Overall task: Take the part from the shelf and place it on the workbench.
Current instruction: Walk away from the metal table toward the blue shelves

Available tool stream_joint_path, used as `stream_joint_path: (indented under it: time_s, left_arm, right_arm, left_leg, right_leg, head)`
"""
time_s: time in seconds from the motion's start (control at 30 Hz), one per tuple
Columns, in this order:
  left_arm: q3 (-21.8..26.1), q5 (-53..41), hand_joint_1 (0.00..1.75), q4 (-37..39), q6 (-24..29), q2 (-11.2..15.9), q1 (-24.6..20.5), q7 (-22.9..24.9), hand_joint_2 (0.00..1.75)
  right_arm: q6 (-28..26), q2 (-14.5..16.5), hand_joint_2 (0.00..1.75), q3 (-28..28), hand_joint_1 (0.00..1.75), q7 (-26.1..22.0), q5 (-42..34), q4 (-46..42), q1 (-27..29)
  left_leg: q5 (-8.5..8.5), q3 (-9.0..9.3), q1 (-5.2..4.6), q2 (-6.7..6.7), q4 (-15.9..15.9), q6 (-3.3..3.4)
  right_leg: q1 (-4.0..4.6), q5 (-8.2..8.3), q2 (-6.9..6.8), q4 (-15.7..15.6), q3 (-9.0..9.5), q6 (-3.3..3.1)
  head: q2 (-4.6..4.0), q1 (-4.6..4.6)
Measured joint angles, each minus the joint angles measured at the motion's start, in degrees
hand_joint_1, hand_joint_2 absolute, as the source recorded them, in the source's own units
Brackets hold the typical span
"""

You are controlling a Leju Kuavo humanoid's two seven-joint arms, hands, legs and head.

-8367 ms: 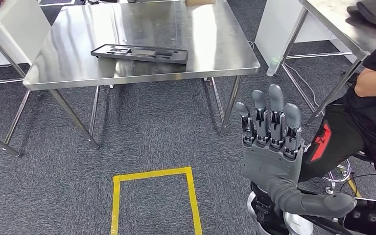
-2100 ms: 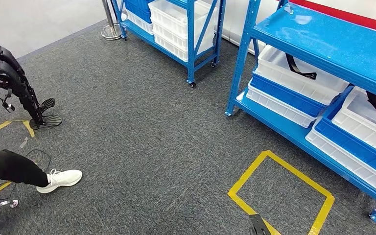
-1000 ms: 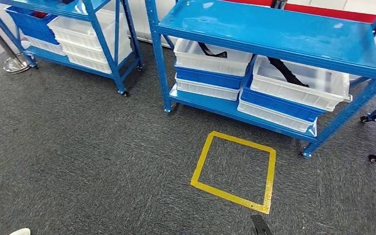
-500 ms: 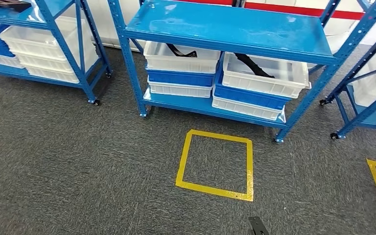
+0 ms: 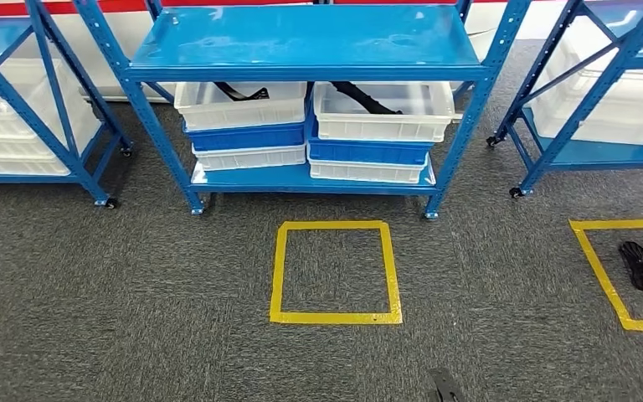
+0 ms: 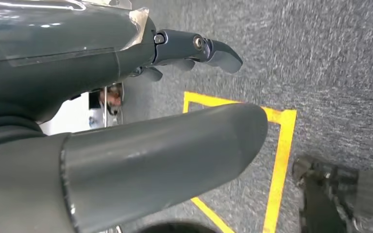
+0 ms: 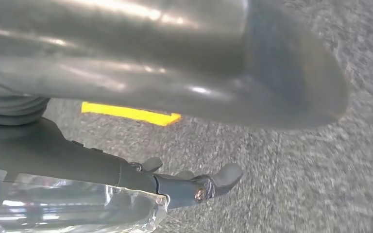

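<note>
A blue shelf [image 5: 301,42] stands just beyond a yellow floor square [image 5: 335,272] on open grey carpet. Two white bins [image 5: 383,113] on its lower level each hold a black part [image 5: 367,96]. The left hand [image 6: 126,136] and right hand [image 7: 165,63] hold nothing, fingers apart.

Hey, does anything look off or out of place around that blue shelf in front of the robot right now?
Nothing stands out. The blue shelf stands square behind the yellow floor square, and its white bins sit stacked neatly with dark parts inside.
</note>
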Motion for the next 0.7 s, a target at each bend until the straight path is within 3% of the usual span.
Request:
stream_joint_path:
  time_s: [0.07, 0.1, 0.13, 0.2, 0.27, 0.33, 0.4, 0.57, 0.7]
  left_arm:
    - [0.00, 0.04, 0.00, 0.01, 0.02, 0.07, 0.20, -0.01, 0.00]
    - [0.00, 0.07, 0.00, 0.01, 0.03, 0.10, 0.26, -0.01, 0.00]
    - [0.00, 0.09, 0.00, 0.01, 0.03, 0.09, 0.28, -0.01, 0.00]
    - [0.00, 0.10, 0.00, 0.00, 0.03, 0.11, 0.25, -0.01, 0.00]
    - [0.00, 0.10, 0.00, 0.00, 0.02, 0.15, 0.17, -0.01, 0.00]
    - [0.01, 0.08, 0.00, 0.01, 0.01, 0.08, 0.13, -0.01, 0.00]
    - [0.03, 0.07, 0.00, 0.02, 0.01, 0.01, 0.14, 0.00, 0.00]
    - [0.10, 0.06, 0.00, 0.02, 0.19, 0.17, 0.15, 0.01, 0.00]
    - [0.27, 0.02, 0.00, 0.02, 0.48, 0.18, 0.12, 0.01, 0.00]
  right_arm:
    - [-0.24, 0.01, 0.00, -0.01, 0.00, -0.35, 0.27, 0.00, -0.02]
    - [-0.38, 0.02, 0.00, -0.01, 0.00, -0.53, 0.43, 0.00, 0.06]
    - [-0.53, 0.02, 0.00, -0.01, 0.00, -0.69, 0.62, 0.00, 0.14]
    - [-0.73, 0.05, 0.00, 0.01, 0.00, -1.04, 1.24, 0.00, 0.17]
    - [-0.91, 0.08, 0.00, 0.02, 0.00, -1.44, 1.94, 0.00, 0.14]
    - [-1.03, -0.06, 0.00, 0.04, 0.00, -1.67, 2.51, 0.00, 0.20]
    - [-1.07, -0.14, 0.00, 0.11, 0.00, -1.71, 2.97, 0.00, 0.26]
    - [-1.09, -0.04, 0.00, 0.31, 0.00, -1.71, 3.41, 0.00, 0.20]
    - [-1.08, -0.04, 0.00, 0.50, 0.00, -1.52, 3.87, 0.00, 0.19]
  left_leg:
    - [-2.55, -3.79, 0.01, -1.17, 7.26, -0.03]
    - [-2.24, -4.74, 0.01, -1.30, 8.53, 0.01]
    - [-0.82, -4.68, 0.01, -1.33, 7.55, 0.11]
    - [3.59, -1.94, 0.03, -1.41, 0.43, 0.46]
    - [6.15, 0.62, -0.11, -1.57, -5.82, 0.74]
    - [6.47, 1.11, -0.35, -1.66, -7.42, 0.68]
    - [6.54, 1.09, -0.68, -1.68, -7.46, 0.72]
    - [6.61, 0.99, -1.21, -1.74, -7.38, 1.35]
    - [6.65, 0.88, -1.26, -1.73, -7.32, 1.46]
  right_leg:
    - [0.26, 0.02, 1.05, 0.03, -0.01, -0.30]
    - [0.35, 0.00, 1.53, 0.05, 0.05, -0.32]
    - [0.39, -0.02, 1.96, 0.06, 0.15, -0.33]
    - [0.40, -0.04, 2.65, 0.08, 0.34, -0.28]
    - [0.77, -0.20, 3.04, 0.23, 0.25, -0.03]
    - [1.23, -0.50, 3.12, 0.40, -0.11, -0.01]
    - [1.16, -0.62, 3.07, 0.34, -0.31, -0.11]
    - [0.71, -0.28, 3.04, 0.01, 0.02, 0.59]
    - [0.62, -0.14, 3.04, -0.05, 0.06, 0.82]
  head:
    - [0.00, -0.04]
    - [0.00, -0.04]
    - [0.00, -0.04]
    - [0.00, -0.04]
    - [0.00, -0.01]
    - [0.00, 0.03]
    - [0.00, 0.05]
    - [0.00, 0.05]
    - [0.00, 0.04]
